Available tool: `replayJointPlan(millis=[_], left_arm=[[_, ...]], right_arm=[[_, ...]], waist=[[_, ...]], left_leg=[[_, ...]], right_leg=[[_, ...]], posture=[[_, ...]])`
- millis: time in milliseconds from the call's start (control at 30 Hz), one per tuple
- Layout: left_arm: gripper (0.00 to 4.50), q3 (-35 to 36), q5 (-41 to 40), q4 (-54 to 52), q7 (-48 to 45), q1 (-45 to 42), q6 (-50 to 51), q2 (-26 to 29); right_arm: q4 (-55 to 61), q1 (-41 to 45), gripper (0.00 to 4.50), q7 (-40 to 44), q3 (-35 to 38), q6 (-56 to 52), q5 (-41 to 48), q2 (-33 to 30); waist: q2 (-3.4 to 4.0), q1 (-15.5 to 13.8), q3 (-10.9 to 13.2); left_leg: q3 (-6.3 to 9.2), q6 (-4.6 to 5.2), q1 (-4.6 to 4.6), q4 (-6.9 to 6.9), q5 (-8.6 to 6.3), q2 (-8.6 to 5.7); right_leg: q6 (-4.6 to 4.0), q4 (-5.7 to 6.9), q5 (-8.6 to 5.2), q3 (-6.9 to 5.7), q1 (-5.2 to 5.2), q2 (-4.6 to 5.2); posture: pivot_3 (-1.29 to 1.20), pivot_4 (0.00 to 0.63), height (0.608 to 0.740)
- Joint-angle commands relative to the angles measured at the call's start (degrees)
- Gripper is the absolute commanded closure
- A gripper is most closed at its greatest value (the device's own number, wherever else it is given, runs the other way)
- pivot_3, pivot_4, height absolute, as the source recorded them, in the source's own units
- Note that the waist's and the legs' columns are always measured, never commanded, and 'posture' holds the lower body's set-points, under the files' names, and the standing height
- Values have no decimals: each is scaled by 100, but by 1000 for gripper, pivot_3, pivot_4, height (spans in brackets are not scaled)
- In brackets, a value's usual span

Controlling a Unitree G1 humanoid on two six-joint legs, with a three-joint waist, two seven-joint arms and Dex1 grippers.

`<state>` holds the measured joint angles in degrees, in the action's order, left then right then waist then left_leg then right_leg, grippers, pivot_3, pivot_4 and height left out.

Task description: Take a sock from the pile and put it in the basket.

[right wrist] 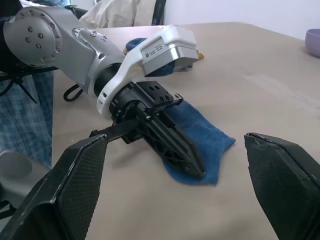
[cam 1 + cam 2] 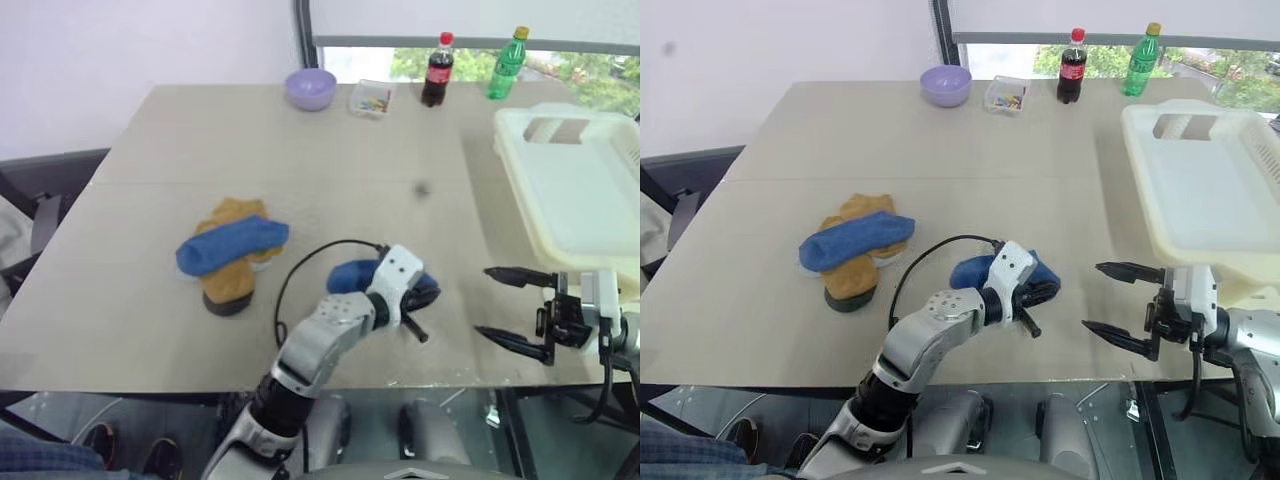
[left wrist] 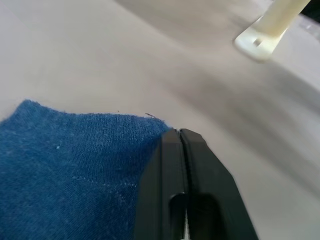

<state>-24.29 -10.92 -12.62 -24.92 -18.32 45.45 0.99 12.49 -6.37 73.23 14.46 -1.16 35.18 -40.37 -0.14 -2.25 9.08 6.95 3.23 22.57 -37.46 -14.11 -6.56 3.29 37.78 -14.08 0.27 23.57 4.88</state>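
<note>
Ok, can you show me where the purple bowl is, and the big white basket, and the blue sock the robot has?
purple bowl (image 2: pixel 311 88), left eye view, on its front wall.
basket (image 2: pixel 570 195), left eye view, on its bare floor.
blue sock (image 1: pixel 202 137), right wrist view, on the flat part beside the left hand.

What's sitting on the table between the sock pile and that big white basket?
The left hand with a blue sock, then bare table up to the basket. The pile lies left of them. Both eye views show this.
</note>
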Motion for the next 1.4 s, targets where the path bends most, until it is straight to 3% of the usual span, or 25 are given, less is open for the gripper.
replayJointPlan(millis=[33, 100, 267, 467, 633, 1033, 1233, 1333, 1400], left_arm=[[2279, 272, -269, -365, 19, 78, 189, -29], [1333, 282, -290, -580, -1, 118, 214, 64], [1333, 930, -761, -1074, -28, 165, 508, 190], [1333, 2043, -1402, -1490, -367, 300, 640, 960], [1333, 2637, -975, -1074, 7, 259, 404, 1745], [1333, 2455, 596, -248, 1460, 256, -701, 1776], [1333, 2549, 581, 53, 1549, 199, -759, 1600], [2051, 2506, 711, 155, 1578, 184, -840, 1640], [2894, 2516, 724, 170, 1565, 172, -889, 1634]], right_arm=[[84, -6, 0, -3, 40, 44, 35, 5], [72, 25, 0, -15, 22, 37, 30, 13], [33, 92, 0, -27, -26, 63, -15, 53], [60, 72, 0, -40, -22, 55, -6, 81], [38, 81, 0, -26, 1, 62, -8, 89], [21, 70, 0, -30, -50, 96, -48, 152], [7, 57, 0, -20, -51, 114, -61, 155], [20, 23, 0, -18, -55, 123, -66, 167], [29, 6, 0, -18, -52, 124, -64, 169]], waist=[[0, -2, 0], [-1, -6, 1], [0, -4, 0], [1, 5, 0], [0, -9, 0], [-3, -17, 1], [-3, -11, 0], [-3, -11, 0], [-3, -12, -1]], left_leg=[[0, 0, 0, 0, 0, 0], [0, 0, 0, -1, 0, 0], [0, 0, 1, -2, 0, -1], [0, -1, -2, -1, 0, 1], [0, -2, -2, -2, 1, 0], [0, -3, -1, -1, 0, -2], [-1, -2, -2, -1, 0, -2], [0, -3, -2, -1, 0, -2], [0, -3, -3, -1, 0, -2]], right_leg=[[0, 0, 0, 0, 0, 0], [0, 0, 0, 0, 0, 0], [0, -1, 0, 1, 0, 1], [0, 2, 0, 0, 1, -2], [-1, 2, 0, 0, 0, -1], [0, 1, 2, 2, 1, 1], [0, 3, 2, 2, 1, 1], [0, 3, 2, 1, 1, 1], [0, 5, 2, 2, 1, 1]], posture=[[0, 150, 740], [0, 150, 740], [0, 150, 740], [0, 150, 740], [0, 150, 740], [0, 150, 740], [0, 150, 740], [0, 150, 740], [0, 150, 740]])
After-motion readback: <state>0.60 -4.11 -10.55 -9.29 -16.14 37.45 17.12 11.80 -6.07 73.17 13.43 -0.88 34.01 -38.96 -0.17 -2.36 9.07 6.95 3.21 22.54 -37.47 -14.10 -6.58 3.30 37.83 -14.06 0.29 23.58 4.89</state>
